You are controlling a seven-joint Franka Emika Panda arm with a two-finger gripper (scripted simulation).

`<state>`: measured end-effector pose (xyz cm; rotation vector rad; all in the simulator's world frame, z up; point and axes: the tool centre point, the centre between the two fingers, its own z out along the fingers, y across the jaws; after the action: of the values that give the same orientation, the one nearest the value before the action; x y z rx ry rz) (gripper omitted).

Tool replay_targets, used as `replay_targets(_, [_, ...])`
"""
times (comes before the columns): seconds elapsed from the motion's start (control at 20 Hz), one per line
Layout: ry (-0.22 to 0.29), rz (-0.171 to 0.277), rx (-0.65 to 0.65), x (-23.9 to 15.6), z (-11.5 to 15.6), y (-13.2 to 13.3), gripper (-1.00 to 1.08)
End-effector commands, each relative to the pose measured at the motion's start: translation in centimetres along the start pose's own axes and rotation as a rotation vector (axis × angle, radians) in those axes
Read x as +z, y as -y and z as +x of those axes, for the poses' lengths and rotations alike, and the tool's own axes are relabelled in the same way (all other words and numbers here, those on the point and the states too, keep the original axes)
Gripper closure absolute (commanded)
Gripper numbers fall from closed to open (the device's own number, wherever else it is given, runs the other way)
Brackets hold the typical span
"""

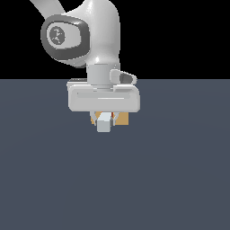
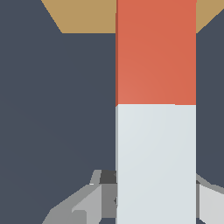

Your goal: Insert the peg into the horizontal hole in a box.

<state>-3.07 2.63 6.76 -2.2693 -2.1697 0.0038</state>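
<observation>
1. A Franka Panda arm holds its pincer (image 1: 104,117) low over the dark blue-grey desk (image 1: 179,179), its fingers pinching the peg (image 2: 155,109) on the pale grey-white half; both fingers show beside the bar in the wrist view.

2. The peg lies level between the fingers, red-orange end leading away from the pincer towards the tan box (image 2: 83,17); this pose looks chosen so the bar can be slid lengthwise into a sideways-facing opening.

3. Gripping the white rear portion leaves the whole red-orange length free ahead of the fingers (a sensible hold, since that is the part that must enter the box).

4. The box (image 1: 122,119) sits just beyond the pincer, directly in line with the peg; in the exterior view only slivers of tan show either side of the fingers.

5. The hole itself cannot be seen in either view: the peg covers the middle of the box face in the wrist view, and the arm's hand blocks it in the exterior view.

6. Whether the red-orange tip has reached, touched or entered the box cannot be told, as the wrist view cuts off both the tip and most of the box.

7. Judged from the alignment, the step in hand is the final approach or early insertion.
</observation>
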Motion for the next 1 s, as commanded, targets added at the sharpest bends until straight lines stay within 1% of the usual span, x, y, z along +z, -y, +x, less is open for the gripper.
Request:
replay_targets(0.0, [0.000,-0.001,0.000,-0.1,0.0,0.0,1.08])
replay_targets(0.2, [0.000,0.001,0.000,0.0,0.1,0.0,1.08])
replay_targets(0.4, [0.000,0.000,0.000,0.0,1.3,0.1,1.08])
replay_targets(0.55, [0.000,-0.001,-0.001,0.0,3.0,0.1,1.08])
replay_targets(0.8, [-0.001,-0.003,-0.002,-0.2,6.7,0.0,1.08])
replay_targets(0.95, [-0.001,-0.004,-0.002,-0.2,8.3,0.0,1.08])
